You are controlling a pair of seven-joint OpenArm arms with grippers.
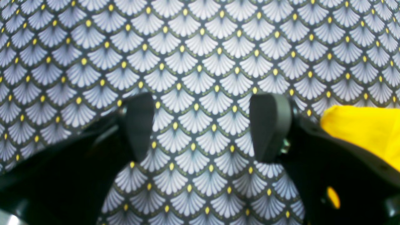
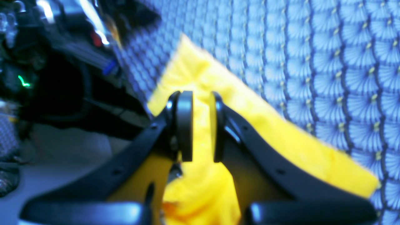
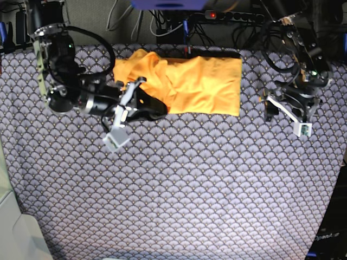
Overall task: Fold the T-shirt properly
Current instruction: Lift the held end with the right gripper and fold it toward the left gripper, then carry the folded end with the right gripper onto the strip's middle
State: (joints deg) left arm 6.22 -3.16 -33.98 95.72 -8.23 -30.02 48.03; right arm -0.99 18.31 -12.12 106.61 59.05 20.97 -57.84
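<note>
The orange-yellow T-shirt (image 3: pixel 200 81) lies bunched into a rough band at the back middle of the scallop-patterned cloth (image 3: pixel 179 179), with its left part crumpled. My right gripper (image 3: pixel 154 106) is at the shirt's front left edge. In the right wrist view the T-shirt (image 2: pixel 201 131) lies below the narrow, empty jaws of the right gripper (image 2: pixel 200 125). My left gripper (image 1: pixel 204 128) hovers wide open over bare cloth with nothing between its fingers. A corner of the T-shirt (image 1: pixel 362 131) lies just outside its right finger. In the base view the left gripper (image 3: pixel 269 107) sits just right of the shirt's right edge.
The blue-grey patterned cloth (image 1: pixel 200 47) covers the whole table. Cables and a power strip (image 3: pixel 233 16) run along the back edge. A pale surface (image 3: pixel 13 227) shows past the cloth's front left corner.
</note>
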